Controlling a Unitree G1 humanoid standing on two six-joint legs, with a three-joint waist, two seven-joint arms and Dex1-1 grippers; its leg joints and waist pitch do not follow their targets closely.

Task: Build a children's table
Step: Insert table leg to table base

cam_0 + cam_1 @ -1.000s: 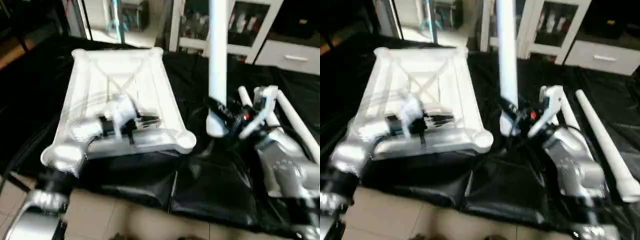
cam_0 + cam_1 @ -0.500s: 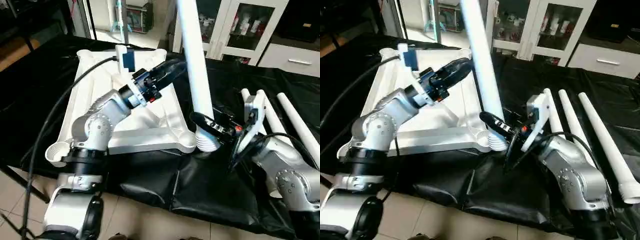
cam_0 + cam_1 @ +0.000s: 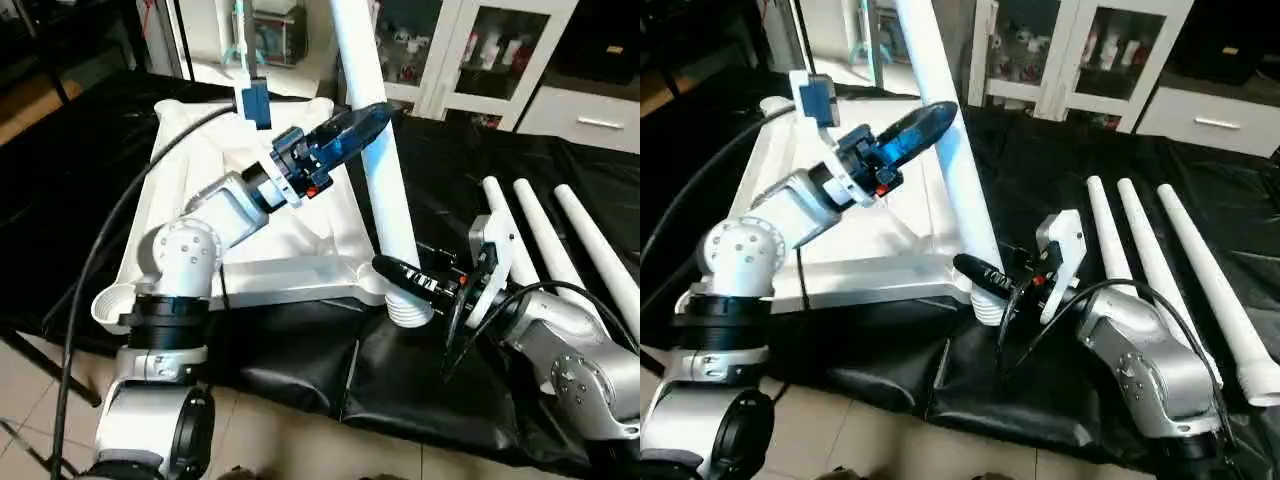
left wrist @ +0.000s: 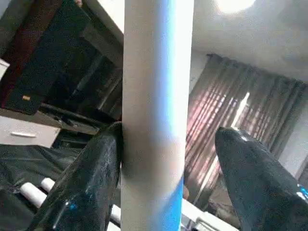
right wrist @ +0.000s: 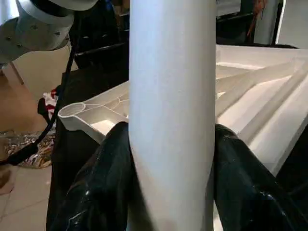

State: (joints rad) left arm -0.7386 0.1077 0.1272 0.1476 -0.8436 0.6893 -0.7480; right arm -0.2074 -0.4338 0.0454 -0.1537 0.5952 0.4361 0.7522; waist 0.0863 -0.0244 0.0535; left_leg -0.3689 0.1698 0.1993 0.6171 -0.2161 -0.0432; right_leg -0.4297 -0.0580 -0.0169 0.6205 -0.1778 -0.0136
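Note:
The children's table top (image 3: 190,170) lies underside up on black cloth. One white leg (image 3: 385,190) rises tilted, its ribbed foot next to the near right corner socket (image 3: 372,288). My right gripper (image 3: 402,284) is shut on this leg just above the foot; the right wrist view has the leg (image 5: 173,96) squeezed between both fingers (image 5: 108,159). Higher up, my left gripper (image 3: 366,118) is open around the same leg (image 4: 154,96): one finger (image 4: 103,159) touches it, the other stands apart. Three more legs (image 3: 1140,240) lie side by side to the right.
A white glass-door cabinet (image 3: 470,40) and a white drawer front (image 3: 590,120) stand behind the table. A black cable (image 3: 100,260) loops from my left arm over the table's left edge. Tiled floor (image 3: 280,440) lies beyond the near edge of the cloth (image 3: 300,350).
My left arm has lifted off the table top, swung right to the leg and opened around it. The leg has tipped from upright to a lean, still held by the right gripper.

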